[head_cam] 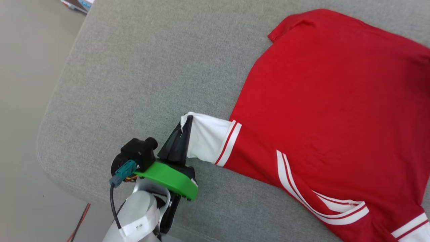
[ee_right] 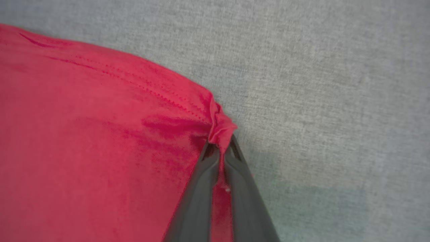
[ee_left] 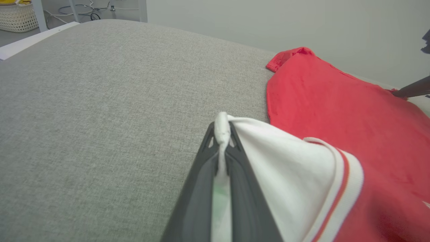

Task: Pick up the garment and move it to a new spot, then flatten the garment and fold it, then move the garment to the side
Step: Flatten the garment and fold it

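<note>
Left gripper (head_cam: 186, 121) is pinching the tip of the white sleeve cuff (head_cam: 208, 141). In the left wrist view I see the two dark fingers (ee_left: 198, 188) pressed together, with a thin fold of white cloth squeezed between them. The garment (head_cam: 329, 101) lies spread on the grey cushion (head_cam: 134, 84), over on the right side of my head view. Its collar (head_cam: 339, 210) sits at the near end, low in that view, and the hem corner (head_cam: 285, 27) at the far end, curled up a little. So the long axis runs away from me, leaning slightly right. The held sleeve sticks out to the left, drawn taut toward the left gripper. The second cuff (head_cam: 411, 227) shows at the bottom right corner. Right gripper (ee_right: 220, 144) is also clamped on cloth: its fingers (ee_right: 198, 195) nip a bunched bit of the red edge beside a stitched seam, just over the cushion.
</note>
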`<state>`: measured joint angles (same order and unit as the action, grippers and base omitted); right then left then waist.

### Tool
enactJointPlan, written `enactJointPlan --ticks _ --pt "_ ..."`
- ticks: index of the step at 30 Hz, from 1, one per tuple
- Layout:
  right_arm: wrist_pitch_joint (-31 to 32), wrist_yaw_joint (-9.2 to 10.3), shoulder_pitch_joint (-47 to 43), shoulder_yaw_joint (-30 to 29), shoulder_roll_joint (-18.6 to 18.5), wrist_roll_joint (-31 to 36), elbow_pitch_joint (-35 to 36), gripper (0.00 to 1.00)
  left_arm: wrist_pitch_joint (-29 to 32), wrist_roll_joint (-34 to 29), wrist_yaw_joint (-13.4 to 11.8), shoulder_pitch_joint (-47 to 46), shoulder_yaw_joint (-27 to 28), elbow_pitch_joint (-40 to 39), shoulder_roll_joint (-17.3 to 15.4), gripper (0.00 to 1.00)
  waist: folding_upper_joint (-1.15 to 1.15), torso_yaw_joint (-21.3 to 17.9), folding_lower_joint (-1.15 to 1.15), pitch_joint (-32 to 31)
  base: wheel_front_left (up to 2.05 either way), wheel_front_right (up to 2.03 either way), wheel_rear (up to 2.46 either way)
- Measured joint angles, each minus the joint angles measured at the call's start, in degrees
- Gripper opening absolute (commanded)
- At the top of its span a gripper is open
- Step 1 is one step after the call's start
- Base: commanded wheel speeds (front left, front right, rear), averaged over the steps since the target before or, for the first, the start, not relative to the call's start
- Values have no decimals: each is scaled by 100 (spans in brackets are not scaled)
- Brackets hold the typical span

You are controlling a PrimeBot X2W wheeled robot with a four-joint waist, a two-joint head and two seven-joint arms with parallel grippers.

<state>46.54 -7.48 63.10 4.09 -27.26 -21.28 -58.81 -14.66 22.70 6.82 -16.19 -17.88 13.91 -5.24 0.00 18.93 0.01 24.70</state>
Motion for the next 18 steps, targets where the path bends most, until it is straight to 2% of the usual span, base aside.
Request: enactJointPlan --ticks 4,10,14,18 --pt "-114 -4 -262 126 -63 -110 223 0 0 2 0 194 101 112 -47 0 0 -84 0 -295 0 0 0" --pt "-246 -4 -931 297 -367 -413 977 0 0 60 -47 586 336 255 -243 0 0 -326 0 -776 0 0 0" --pt "-291 -5 -1689 237 -569 -698 1625 0 11 112 -103 829 427 264 -383 0 0 -598 -1 -1054 0 0 0" --pt "-349 -4 -2776 -102 -720 -890 2290 0 81 159 -163 1023 525 236 -494 0 0 -913 -1 -1304 0 0 0"
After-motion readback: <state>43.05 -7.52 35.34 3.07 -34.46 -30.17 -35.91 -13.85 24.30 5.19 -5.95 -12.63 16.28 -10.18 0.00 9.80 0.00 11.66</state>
